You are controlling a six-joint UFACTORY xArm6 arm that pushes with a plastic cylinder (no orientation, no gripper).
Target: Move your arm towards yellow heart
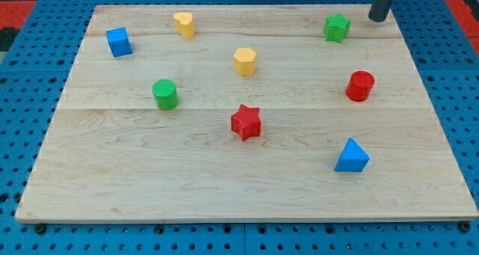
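Note:
The yellow heart sits near the top edge of the wooden board, left of centre. My tip is at the board's top right corner, far to the right of the heart. The green star lies just left of the tip, between it and the heart. The dark rod comes down from the view's top edge.
A yellow pentagon-like block lies below and right of the heart. A blue cube is at the top left, a green cylinder at mid left, a red star at centre, a red cylinder at right, and a blue triangle at lower right.

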